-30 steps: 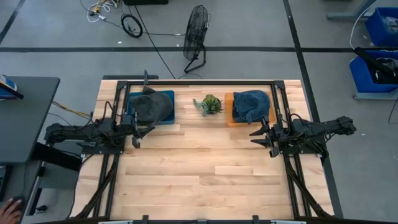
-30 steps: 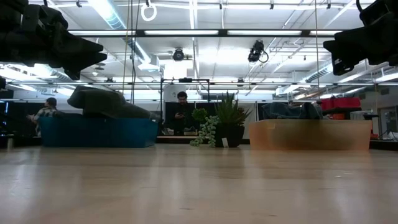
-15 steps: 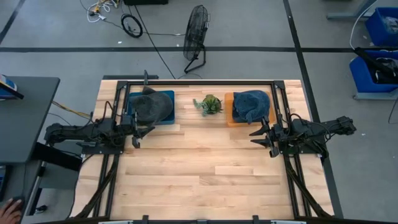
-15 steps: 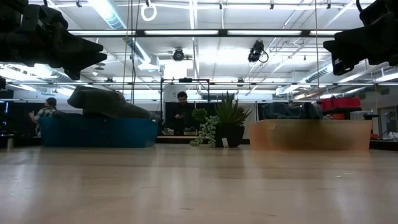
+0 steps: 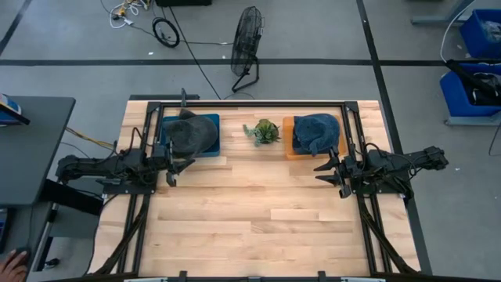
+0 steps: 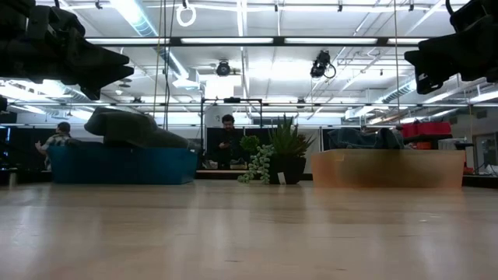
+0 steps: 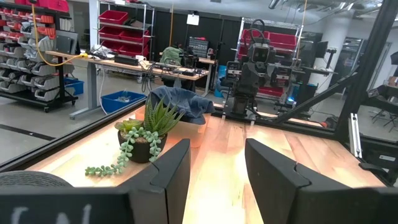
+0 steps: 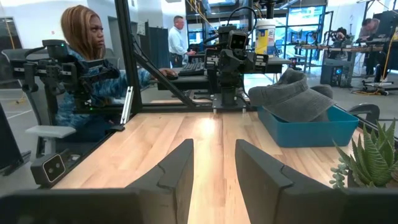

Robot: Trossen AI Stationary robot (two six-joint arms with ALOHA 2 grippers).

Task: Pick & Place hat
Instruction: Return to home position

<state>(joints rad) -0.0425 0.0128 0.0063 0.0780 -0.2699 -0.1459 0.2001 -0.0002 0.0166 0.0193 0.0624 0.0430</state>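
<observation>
A grey hat (image 5: 190, 133) lies on a blue tray (image 5: 211, 149) at the far left of the table; it also shows in the right wrist view as the grey hat (image 8: 292, 93) on the blue tray (image 8: 311, 130). A blue hat (image 5: 315, 129) lies on an orange tray (image 5: 288, 135) at the far right, seen again as the blue hat (image 7: 180, 102). My left gripper (image 5: 172, 168) hovers open just near of the blue tray. My right gripper (image 5: 327, 172) hovers open just near of the orange tray. Both touch nothing.
A small potted plant (image 5: 263, 131) stands between the two trays at the far edge. A black frame (image 5: 250, 104) runs along the table's far side and down both sides. Bare wood (image 5: 258, 211) fills the middle and near part. A person (image 8: 87, 50) sits beyond the table's left side.
</observation>
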